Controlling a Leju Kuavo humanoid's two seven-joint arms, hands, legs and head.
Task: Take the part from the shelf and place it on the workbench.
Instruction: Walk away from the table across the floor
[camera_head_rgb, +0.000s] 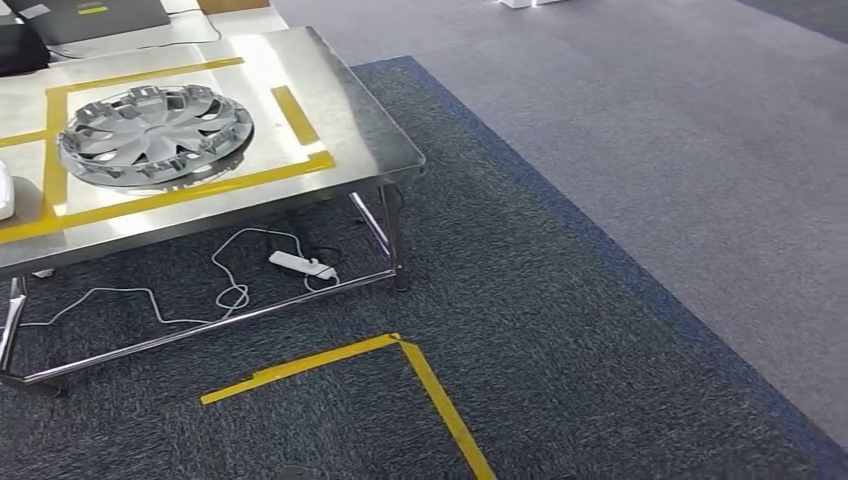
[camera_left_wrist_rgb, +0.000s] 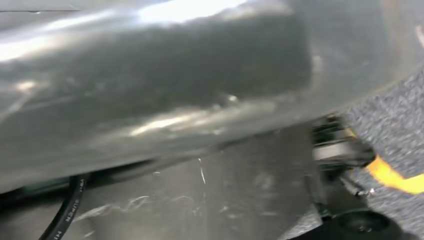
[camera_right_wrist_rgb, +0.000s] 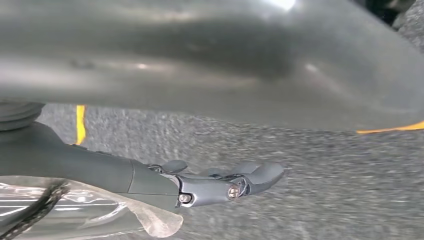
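The part, a silver wheel cover (camera_head_rgb: 155, 135), lies flat on the steel workbench (camera_head_rgb: 365, 135) inside a yellow tape outline. It sits at the upper left of the head view, with nothing touching it. In the right wrist view my right hand (camera_right_wrist_rgb: 220, 182) hangs over the grey carpet, its fingers stretched out and nothing in them. The left wrist view is blurred. It shows a shiny grey surface, and dark parts (camera_left_wrist_rgb: 340, 150) near the carpet that may be my left hand's fingers. I cannot read their pose.
A white power strip (camera_head_rgb: 300, 265) and its cables lie on the carpet under the workbench. Yellow tape (camera_head_rgb: 420, 375) marks a corner on the dark carpet in front. Lighter grey carpet stretches away on the right. A white object (camera_head_rgb: 4, 190) sits at the bench's left edge.
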